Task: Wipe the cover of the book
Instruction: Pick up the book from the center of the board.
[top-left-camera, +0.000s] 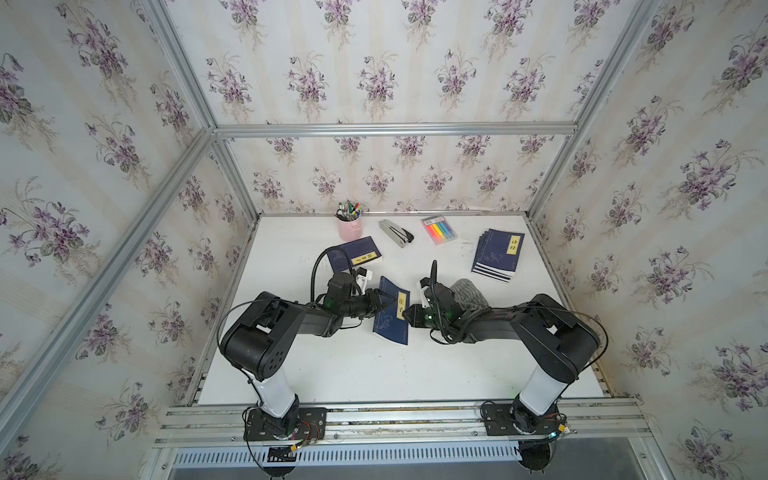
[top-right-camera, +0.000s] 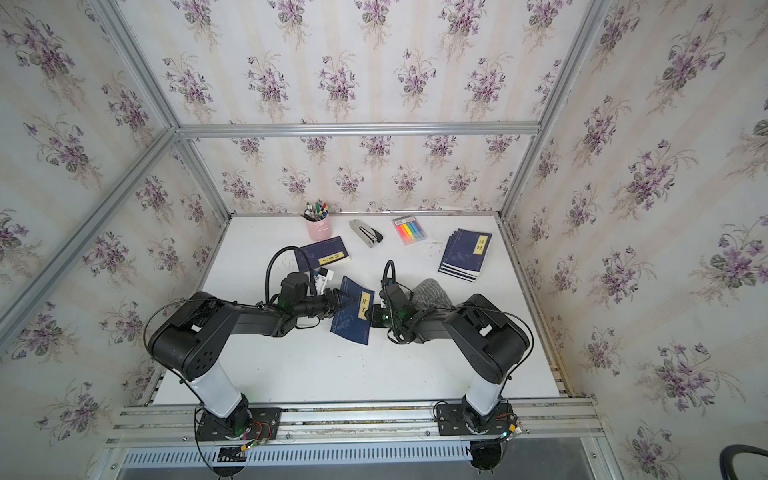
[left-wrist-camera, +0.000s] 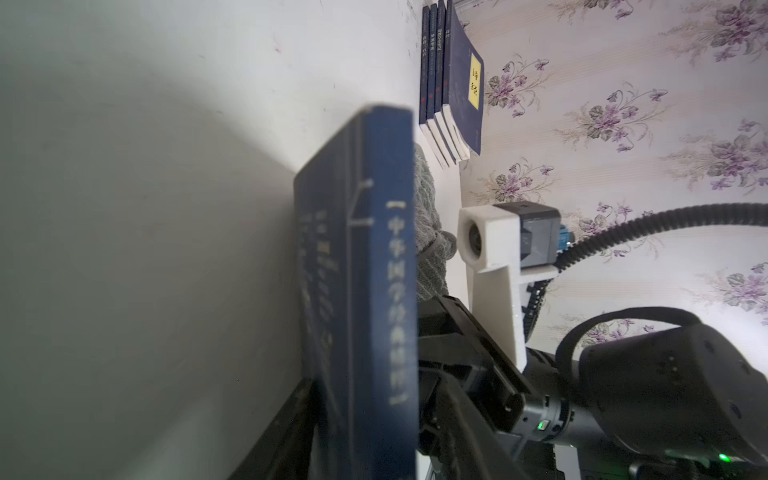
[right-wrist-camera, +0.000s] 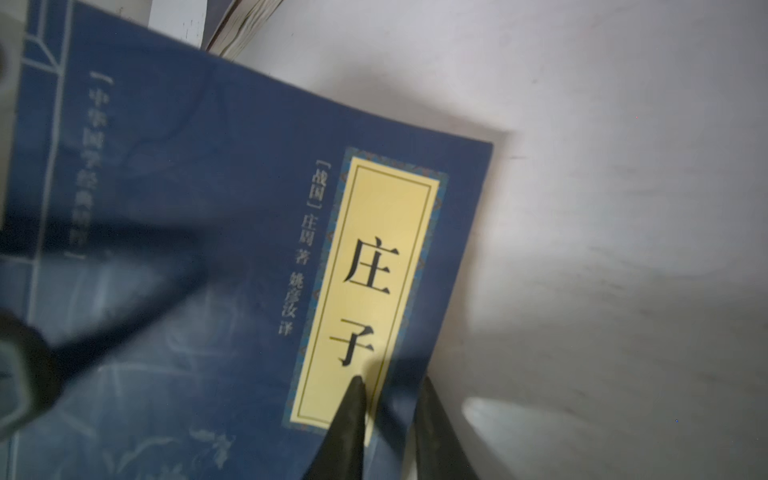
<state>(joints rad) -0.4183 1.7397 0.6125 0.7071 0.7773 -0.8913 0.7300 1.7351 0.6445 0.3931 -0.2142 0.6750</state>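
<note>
Right gripper (right-wrist-camera: 390, 386) pinches book (right-wrist-camera: 187, 208) edge; left gripper (top-left-camera: 380, 300) unclear; white table (top-left-camera: 332, 365), floral walls (top-left-camera: 374, 75).

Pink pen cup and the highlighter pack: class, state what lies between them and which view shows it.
A grey stapler lies between the pink pen cup and the highlighter pack, touching neither; both top views show it.

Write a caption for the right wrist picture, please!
The right gripper pinches the edge of the blue Zhuangzi book, right beside its yellow title label.
</note>
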